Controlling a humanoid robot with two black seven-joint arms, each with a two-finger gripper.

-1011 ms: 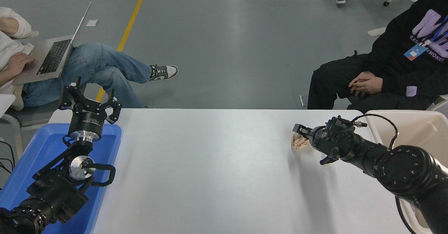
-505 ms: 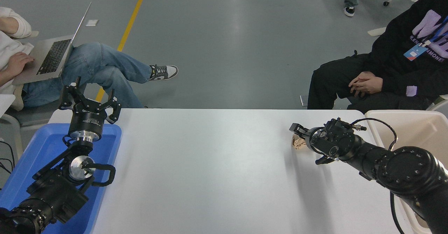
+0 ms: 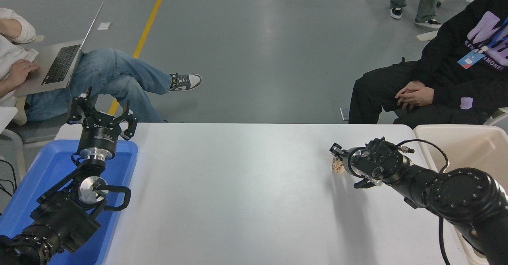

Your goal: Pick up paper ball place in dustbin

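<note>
The paper ball (image 3: 337, 166), a small tan wad, lies on the white table (image 3: 238, 185) towards its far right. Most of it is hidden behind my right gripper (image 3: 343, 166). That gripper reaches in from the lower right and sits right at the ball, with one finger (image 3: 335, 149) above it and one finger (image 3: 360, 184) below it, spread apart. The beige dustbin (image 3: 468, 144) stands at the table's right edge, behind the right arm. My left gripper (image 3: 102, 112) is parked at the left with its fingers spread, empty.
A shallow blue tray (image 3: 47, 166) lies under the left arm at the table's left end. One person with a laptop sits at the far left, and another person in black (image 3: 456, 78) sits at the far right, hands folded.
My right gripper has lowered and closed in on the paper ball, covering more of it. The left arm has not moved. A person's legs have come further into view at the top right.
</note>
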